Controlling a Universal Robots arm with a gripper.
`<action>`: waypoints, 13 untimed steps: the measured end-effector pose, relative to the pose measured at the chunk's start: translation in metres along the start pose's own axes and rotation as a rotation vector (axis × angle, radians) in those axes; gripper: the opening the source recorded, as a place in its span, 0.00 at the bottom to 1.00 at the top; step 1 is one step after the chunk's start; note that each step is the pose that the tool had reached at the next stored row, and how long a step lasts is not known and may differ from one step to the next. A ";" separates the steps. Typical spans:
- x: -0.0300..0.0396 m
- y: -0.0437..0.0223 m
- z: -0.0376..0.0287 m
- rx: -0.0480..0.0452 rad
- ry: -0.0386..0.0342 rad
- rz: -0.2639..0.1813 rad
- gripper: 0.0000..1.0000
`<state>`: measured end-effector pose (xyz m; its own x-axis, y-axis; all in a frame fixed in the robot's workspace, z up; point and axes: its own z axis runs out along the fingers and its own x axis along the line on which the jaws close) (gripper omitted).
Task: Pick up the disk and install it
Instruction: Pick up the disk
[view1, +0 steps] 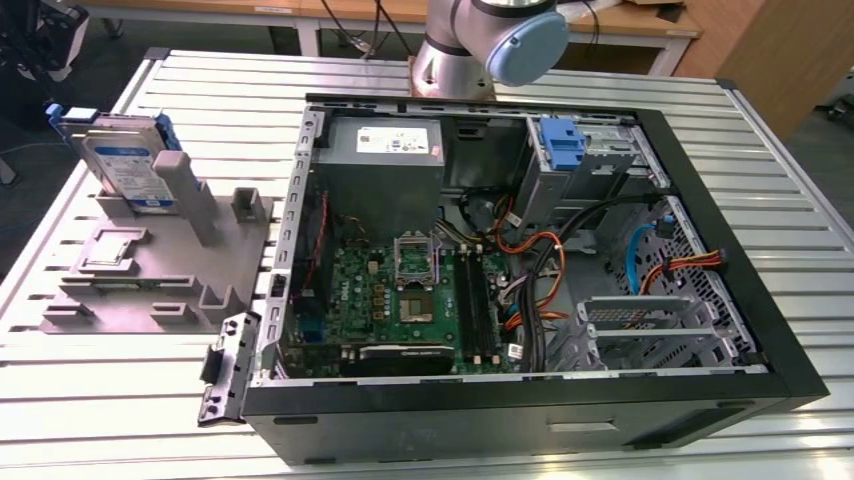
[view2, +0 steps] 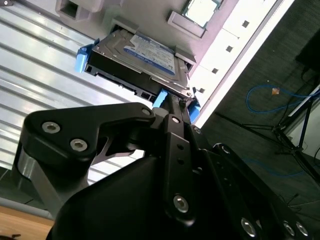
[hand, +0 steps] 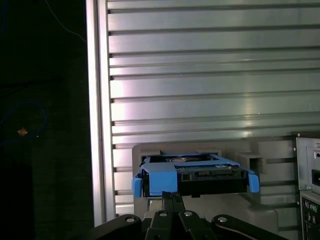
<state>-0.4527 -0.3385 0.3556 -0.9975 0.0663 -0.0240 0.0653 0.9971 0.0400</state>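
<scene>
As things stand, the disk (view1: 127, 160) sits upright on its edge in a slot of the grey stand (view1: 147, 270). The stand rests on the slatted table (view1: 134, 420), to the exterior view's left of the open computer case (view1: 534, 405). A blue frame wraps the disk's edges, and its labelled face is in plain sight in the exterior view.

In both wrist views the gripper (hand: 172, 196) points at the frame's upper edge, lined up nearer one end than its middle. The two fingers look pressed together with nothing between them, though from these angles I would not swear there is no hairline gap. I take the gripper to be hanging over the disk rather than touching it, since in the exterior view the disk's top edge stands free. The arm (view1: 491, 40) rises from behind the case, at the far side of the table.

By my reckoning the job is at its very start. The disk has not been lifted and no grip has been made. It is well apart from the grey metal cage (view1: 654, 322) inside the case. Both the pick and the fitting are left to do.
</scene>
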 end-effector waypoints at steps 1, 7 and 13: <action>0.0000 0.0000 0.0000 0.0000 0.0000 0.000 0.10; 0.0000 0.0000 0.0000 0.0000 0.0000 0.000 0.10; 0.0000 0.0000 0.0000 0.0000 0.0002 -0.004 0.10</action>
<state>-0.4527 -0.3385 0.3556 -0.9978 0.0618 -0.0240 0.0609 0.9973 0.0399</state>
